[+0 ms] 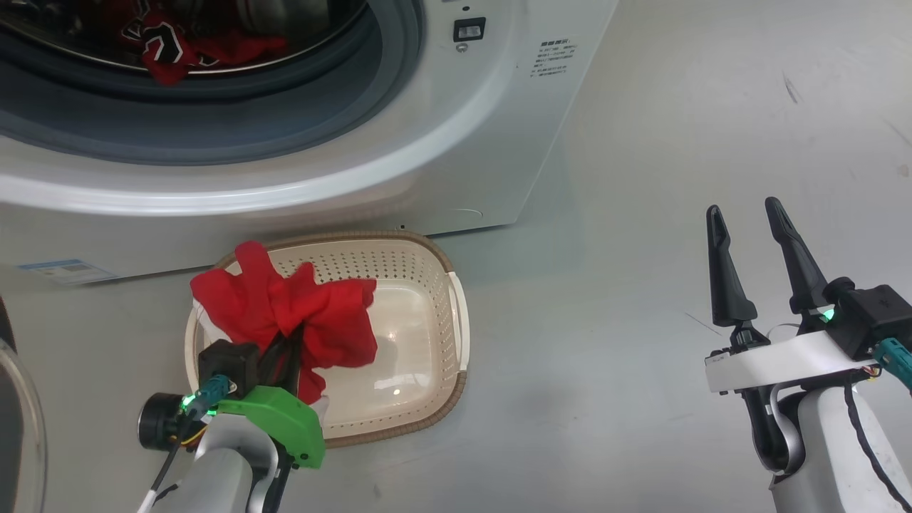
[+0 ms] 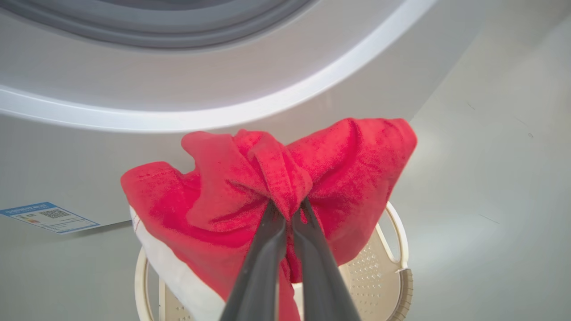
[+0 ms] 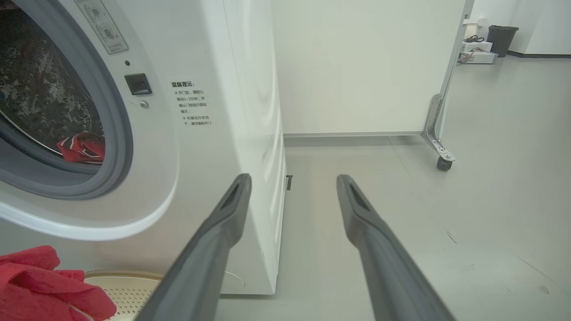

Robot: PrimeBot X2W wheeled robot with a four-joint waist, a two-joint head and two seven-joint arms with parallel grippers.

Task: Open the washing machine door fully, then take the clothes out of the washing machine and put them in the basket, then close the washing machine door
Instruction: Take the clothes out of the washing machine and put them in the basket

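Observation:
My left gripper is shut on a red garment with a white panel and holds it bunched above the left part of the cream basket. In the left wrist view the gripper pinches a fold of that garment over the inside of the basket. More red clothing with dark and white lettering lies in the drum of the white washing machine, also visible from the right wrist. The door's glass edge shows at far left, swung open. My right gripper stands open and unladen at right.
The basket stands on the grey floor right in front of the machine. A blue label is stuck low on the machine's front. A white partition on castors stands behind the machine, with a dark bin far off.

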